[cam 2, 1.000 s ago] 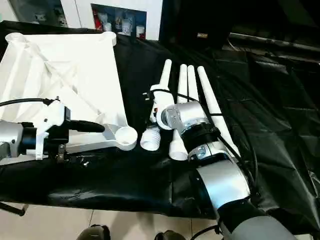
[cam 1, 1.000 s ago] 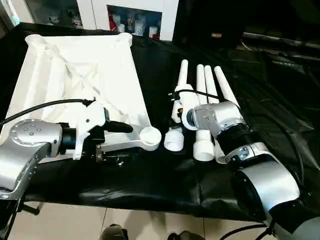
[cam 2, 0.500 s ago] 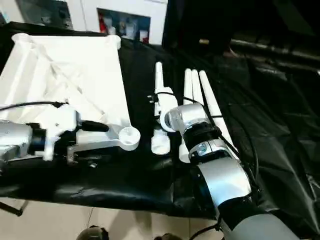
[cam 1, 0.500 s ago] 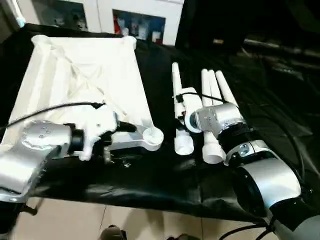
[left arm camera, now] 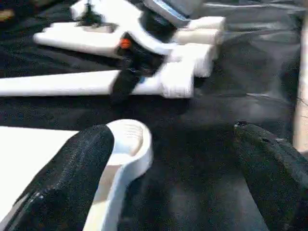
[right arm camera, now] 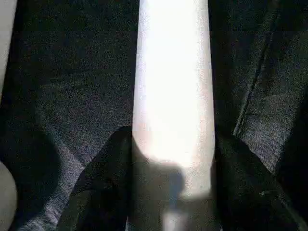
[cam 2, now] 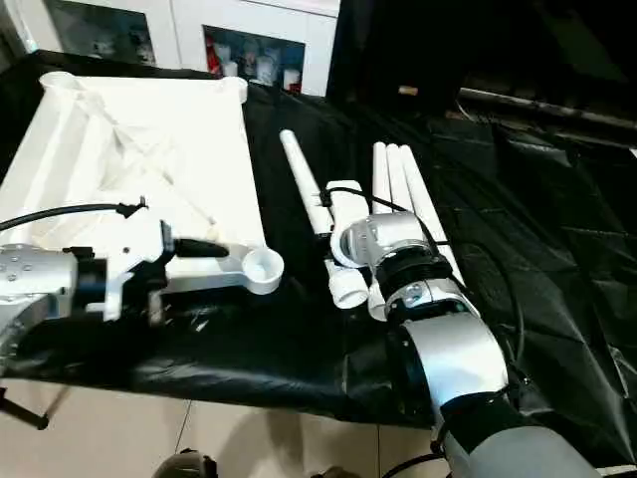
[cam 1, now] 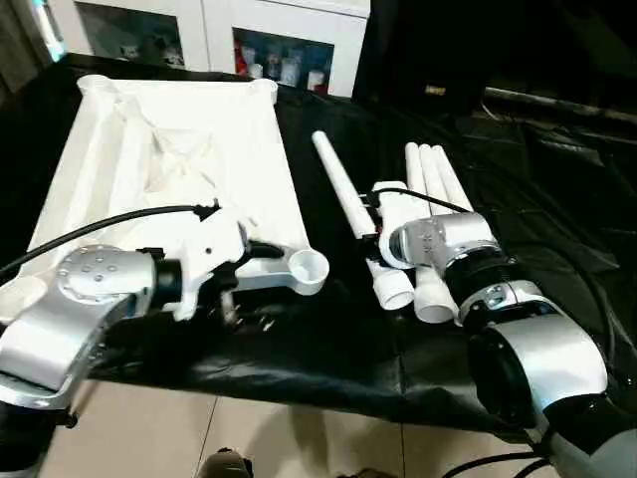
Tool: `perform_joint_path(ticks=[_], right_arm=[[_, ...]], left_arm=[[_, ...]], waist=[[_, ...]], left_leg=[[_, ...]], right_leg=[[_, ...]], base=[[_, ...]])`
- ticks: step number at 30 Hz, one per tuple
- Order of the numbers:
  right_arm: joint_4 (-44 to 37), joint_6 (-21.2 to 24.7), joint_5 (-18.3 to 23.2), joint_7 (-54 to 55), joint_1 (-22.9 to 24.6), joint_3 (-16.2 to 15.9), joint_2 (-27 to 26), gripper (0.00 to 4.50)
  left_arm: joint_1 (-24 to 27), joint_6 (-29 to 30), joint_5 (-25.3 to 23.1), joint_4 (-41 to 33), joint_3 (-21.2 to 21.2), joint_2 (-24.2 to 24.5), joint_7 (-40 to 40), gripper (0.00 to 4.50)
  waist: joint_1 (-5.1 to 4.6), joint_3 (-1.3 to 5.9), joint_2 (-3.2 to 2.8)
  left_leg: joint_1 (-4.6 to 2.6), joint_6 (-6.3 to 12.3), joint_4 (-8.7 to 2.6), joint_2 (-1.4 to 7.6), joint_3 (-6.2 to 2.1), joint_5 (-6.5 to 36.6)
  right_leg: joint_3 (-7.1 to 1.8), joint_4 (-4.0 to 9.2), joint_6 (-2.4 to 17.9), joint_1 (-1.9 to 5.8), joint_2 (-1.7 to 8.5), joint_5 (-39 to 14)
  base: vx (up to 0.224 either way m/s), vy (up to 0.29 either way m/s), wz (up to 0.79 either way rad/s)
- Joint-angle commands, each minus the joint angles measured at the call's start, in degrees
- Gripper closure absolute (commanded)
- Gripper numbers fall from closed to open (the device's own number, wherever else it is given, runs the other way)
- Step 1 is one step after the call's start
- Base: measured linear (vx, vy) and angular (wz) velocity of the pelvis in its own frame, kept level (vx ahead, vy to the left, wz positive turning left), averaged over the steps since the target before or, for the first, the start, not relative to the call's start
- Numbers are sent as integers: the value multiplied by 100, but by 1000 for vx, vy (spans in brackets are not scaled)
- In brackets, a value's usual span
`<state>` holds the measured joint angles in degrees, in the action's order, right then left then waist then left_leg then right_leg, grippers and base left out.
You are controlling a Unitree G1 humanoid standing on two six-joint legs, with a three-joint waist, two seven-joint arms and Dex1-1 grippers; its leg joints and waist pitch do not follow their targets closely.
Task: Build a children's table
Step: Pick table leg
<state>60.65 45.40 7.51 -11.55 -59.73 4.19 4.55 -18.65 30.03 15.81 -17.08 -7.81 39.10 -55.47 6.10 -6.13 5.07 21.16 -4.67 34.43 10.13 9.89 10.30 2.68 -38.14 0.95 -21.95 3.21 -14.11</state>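
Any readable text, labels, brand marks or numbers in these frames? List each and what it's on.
No text can be read.
Small light mark on the dark equipment behind the work surface: too small and blurred to read.
Items in the glass-fronted cabinet: any labels too small to read.
Table top, legs and grippers: no markings visible.

I count one white tabletop [cam 1: 189, 159] lying upside down, four white legs [cam 1: 343, 194] beside it, and my two hands, the left hand [cam 1: 244, 274] and the right hand [cam 1: 383, 214].
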Motion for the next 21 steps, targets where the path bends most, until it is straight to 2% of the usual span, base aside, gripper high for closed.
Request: perform_joint_path(ticks=[1,2,3,4,5,6,7,8,9,10,11,12,13,14,15,16,18,20,21], right_arm=[[-262,-11,214,2,196,208,37,265],[-316,-19,237,-12,210,229,40,265],[-588,39,348,-24,295,356,70,265],[-670,88,382,-7,322,404,81,265],[-688,98,389,-3,328,414,83,265],[-926,2,483,-83,424,511,104,265],[-1283,-137,643,-239,589,672,158,265],[-1574,-264,772,-379,725,797,202,265],[-1835,-358,913,-511,867,920,246,266],[-2171,-429,1038,-707,1063,959,267,266],[-2517,-491,1162,-901,1266,986,282,266],[-2628,-508,1201,-962,1331,992,286,266],[-3319,-508,1456,-1359,1695,1002,313,266],[-3652,-399,1588,-1542,1866,986,356,266],[-4023,-328,1758,-1785,2057,961,398,266],[-4402,-242,1936,-2016,2247,941,447,266],[-4919,-31,2261,-2334,2489,968,526,266],[-5360,196,2569,-2623,2677,978,640,266],[-5663,140,2611,-2849,2836,857,779,266]], left_arm=[[-94,50,-42,29,46,-166,286,0],[-104,53,-29,59,75,-207,334,0],[-113,-27,-23,209,250,-452,657,0],[-109,-76,-48,260,310,-542,793,0],[-108,-87,-53,271,323,-560,822,0],[-142,-40,-60,336,398,-713,1039,0],[-231,-100,-138,461,460,-955,1384,0],[-308,-142,-199,555,499,-1142,1648,0],[-414,-110,-264,657,520,-1318,1930,0],[-553,72,-227,758,562,-1465,2104,0],[-695,282,-177,854,606,-1606,2265,0],[-739,354,-159,883,620,-1650,2312,0],[-1006,909,332,972,787,-1923,2279,0],[-1102,1050,681,988,900,-2086,2187,0],[-1195,1175,943,1024,1006,-2231,2172,0],[-1336,1375,1301,1106,1158,-2438,2203,0],[-1614,1674,1867,1325,1390,-2787,2285,0],[-1933,1801,2271,1634,1626,-3125,2414,0],[-2164,1874,2465,1851,1751,-3327,2477,0]], waist=[[3,581,-221],[1,581,-216],[23,605,-337],[1,597,-287],[24,613,-258],[26,615,-192],[49,618,-233],[44,607,-1],[149,620,-48],[165,624,-62],[192,623,-182],[214,613,-150],[232,628,-285],[275,642,-390],[276,640,-316],[281,624,-337],[323,621,-306],[374,607,-262],[403,603,-195]], left_leg=[[-76,-446,-375,279,-69,246],[-69,-427,-373,274,-68,222],[-77,-445,-356,265,-87,177],[-66,-423,-358,264,-69,176],[-67,-388,-355,260,-78,159],[-60,-345,-360,256,-73,143],[-66,-311,-352,259,-71,151],[-45,-229,-371,264,-49,116],[-75,-116,-363,282,-63,57],[-50,-89,-369,282,-80,12],[-84,-111,-353,284,-72,110],[-81,-121,-357,287,-77,119],[-105,-210,-351,270,-77,224],[-110,-259,-333,277,-105,283],[-56,-206,-353,252,-119,378],[-56,-178,-345,239,-96,423],[-47,-74,-334,238,-87,527],[-36,12,-334,246,-86,545],[-46,43,-332,257,-80,550]], right_leg=[[-301,309,1258,315,468,1016],[-304,307,1254,324,463,1067],[-290,284,1273,314,465,1172],[-298,308,1272,319,446,1257],[-295,299,1294,341,449,1340],[-292,307,1297,348,449,1305],[-299,305,1291,336,467,1265],[-298,345,1258,374,450,1244],[-291,329,1211,349,484,1281],[-280,313,1213,367,499,1259],[-274,336,1152,310,487,1264],[-273,333,1126,318,479,1271],[-258,341,1134,297,464,1270],[-256,310,1197,281,488,1314],[-247,337,1331,347,488,1198],[-258,367,1327,340,483,1139],[-272,403,1423,358,503,921],[-271,453,1404,354,519,442],[-275,481,1313,348,538,161]], base=[[0,0,0],[0,0,0],[0,0,0],[0,0,0],[0,0,0],[0,0,0],[0,0,0],[0,0,0],[0,0,0],[0,0,0],[0,0,0],[0,0,0],[0,0,0],[0,0,0],[0,0,0],[0,0,0],[0,0,0],[0,0,0],[0,0,0]])
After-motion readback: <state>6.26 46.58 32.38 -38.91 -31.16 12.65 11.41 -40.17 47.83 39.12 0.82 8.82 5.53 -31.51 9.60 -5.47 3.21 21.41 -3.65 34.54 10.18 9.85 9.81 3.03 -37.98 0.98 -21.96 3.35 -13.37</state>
